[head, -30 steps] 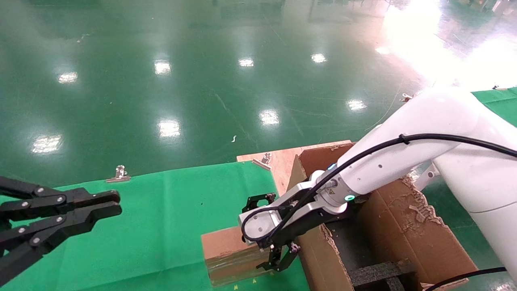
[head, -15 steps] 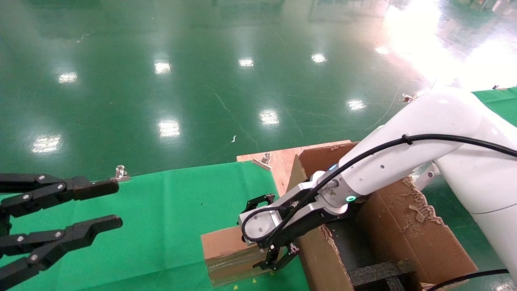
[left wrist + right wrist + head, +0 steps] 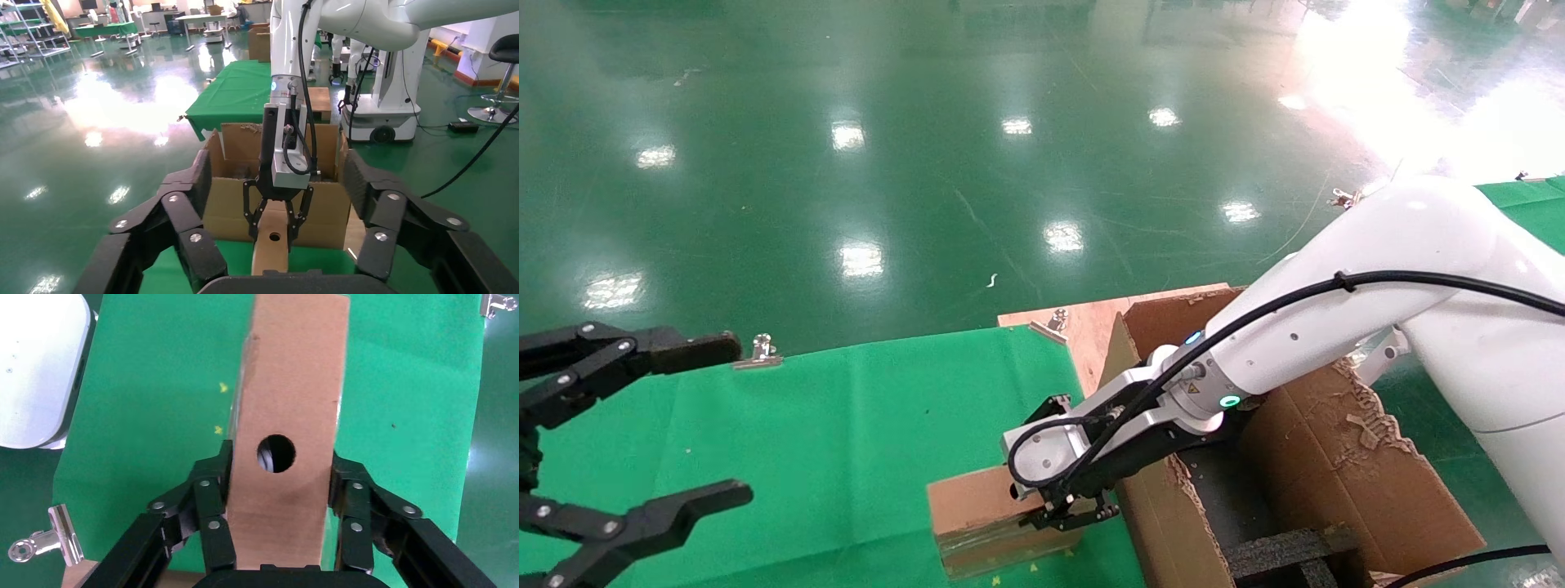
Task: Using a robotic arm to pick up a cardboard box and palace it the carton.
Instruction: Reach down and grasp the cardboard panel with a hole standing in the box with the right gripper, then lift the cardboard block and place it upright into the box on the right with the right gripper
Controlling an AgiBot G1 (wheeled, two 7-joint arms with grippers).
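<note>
Two grippers: one works, one waits.
Right gripper (image 3: 1065,518): black jointed fingers (image 3: 211,508) closing on both long sides of the cardboard box (image 3: 985,518), one on each flank, the round hole (image 3: 276,454) in the top face sitting between them.
Robotic arm (image 3: 1303,327): white, teal ring lit at the wrist, reaching from the right across the carton's near-left wall and down to the box; a silver camera block (image 3: 1042,451) and looped black cable ride just behind the fingers.
Cardboard box: standing on its narrow edge on the green cloth (image 3: 846,441), near edge of the table, just left of the carton; from the head view it looks grounded, not yet lifted.
Carton (image 3: 1336,474): right of the box, open at the top, torn flaps, black foam inserts (image 3: 1279,547) inside.
Left gripper (image 3: 641,433): far left over the cloth, fingers spread wide, holding nothing, well apart from the box.
Other items: metal clips (image 3: 760,351) on the far edge of the cloth.
Step in hand: the grasp is still closing; lifting is what remains to begin.
Next move calls for: a straight rise high enough to clear the carton's ragged left wall, then a short carry to the right and a descent into a gap between the foam inserts. The taped sides look slippery, so the squeeze should be firm.
</note>
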